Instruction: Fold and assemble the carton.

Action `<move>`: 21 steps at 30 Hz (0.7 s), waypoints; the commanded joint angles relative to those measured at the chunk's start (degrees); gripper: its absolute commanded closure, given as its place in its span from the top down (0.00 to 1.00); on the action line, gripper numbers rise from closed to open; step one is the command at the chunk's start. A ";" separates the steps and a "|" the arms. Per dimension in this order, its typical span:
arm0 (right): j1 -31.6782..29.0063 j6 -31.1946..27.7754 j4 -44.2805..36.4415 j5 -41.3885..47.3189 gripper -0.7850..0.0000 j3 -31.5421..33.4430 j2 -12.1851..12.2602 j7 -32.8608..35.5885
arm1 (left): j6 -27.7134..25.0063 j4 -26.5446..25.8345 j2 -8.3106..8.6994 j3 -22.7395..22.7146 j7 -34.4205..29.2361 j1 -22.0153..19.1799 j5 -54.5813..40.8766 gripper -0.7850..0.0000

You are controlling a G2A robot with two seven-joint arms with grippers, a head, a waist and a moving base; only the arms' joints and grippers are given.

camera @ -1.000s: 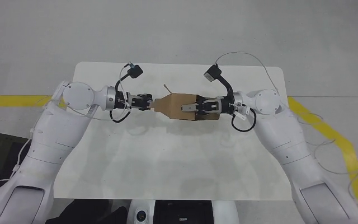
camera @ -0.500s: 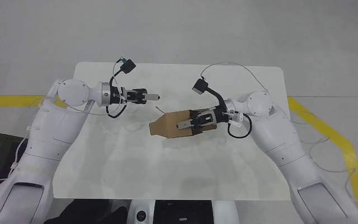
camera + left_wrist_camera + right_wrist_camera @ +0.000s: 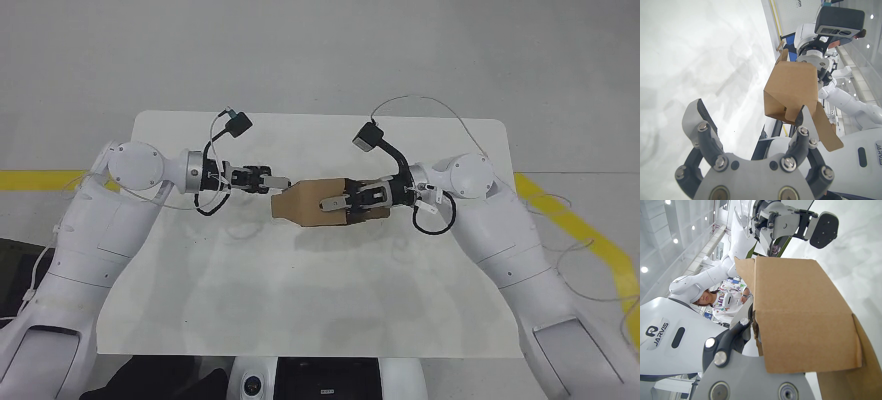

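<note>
A white table (image 3: 300, 300) is seen from above, on a grey floor crossed by a yellow line (image 3: 30, 180). A brown carton (image 3: 315, 200) is held lengthwise over the middle of the table, between the two arms. Thin cables (image 3: 440, 105) loop above the right arm.

The carton's right end is gripped by the right claw (image 3: 352, 197), whose fingers are closed on the cardboard. The narrowed left end is met by the left claw (image 3: 280, 183), which is placed just beside it.

How wide the left claw is open is hard to judge from above. In the left wrist view the left claw (image 3: 751, 106) is shown spread wide, with nothing held. One finger (image 3: 803, 111) is set in front of a loose flap of the carton (image 3: 791, 87), and whether they touch cannot be told. The other finger is well apart from the cardboard. In this view the carton is seen clear of the table top, with its near end partly folded.

In the right wrist view much of the picture is taken by a flat side of the carton (image 3: 797, 313). One finger (image 3: 743, 315) of the right claw is pressed against its edge; the other is hidden behind the cardboard. Beyond the far edge the left claw (image 3: 771, 248) is seen.
</note>
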 commanded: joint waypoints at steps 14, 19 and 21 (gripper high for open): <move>1.01 -0.64 0.43 0.27 0.00 -2.14 -0.96 -0.48 | 0.30 -0.89 -0.29 1.23 -0.44 -0.05 -0.04 1.00; 1.26 -0.82 0.85 0.42 0.00 -2.33 -1.12 -0.29 | 0.30 -0.80 -0.31 1.18 -0.42 -0.09 -0.22 1.00; 1.31 -0.91 1.05 0.48 0.00 -2.22 -1.14 -0.41 | 0.25 -0.80 -0.28 1.08 -0.52 -0.11 -0.25 1.00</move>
